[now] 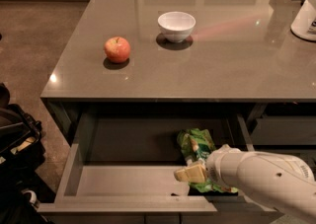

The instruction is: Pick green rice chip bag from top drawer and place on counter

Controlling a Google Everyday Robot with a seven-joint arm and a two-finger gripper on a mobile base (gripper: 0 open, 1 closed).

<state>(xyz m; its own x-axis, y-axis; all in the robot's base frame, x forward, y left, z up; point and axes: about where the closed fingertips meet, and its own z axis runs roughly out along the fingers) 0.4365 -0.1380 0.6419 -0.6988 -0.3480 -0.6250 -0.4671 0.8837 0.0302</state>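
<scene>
The green rice chip bag point(197, 141) lies crumpled in the right part of the open top drawer point(128, 181), whose grey bottom shows to the left of it. My gripper point(191, 171) reaches in from the lower right on a white arm and sits on the bag's near end, covering part of it. The glossy grey-brown counter point(222, 65) spreads above the drawer.
On the counter stand a red apple point(117, 49) at the left, a white bowl point(176, 25) in the middle and a white container point(306, 16) at the far right edge. Dark bags point(17, 144) sit on the floor left of the drawer. Smaller drawers point(284, 129) are to the right.
</scene>
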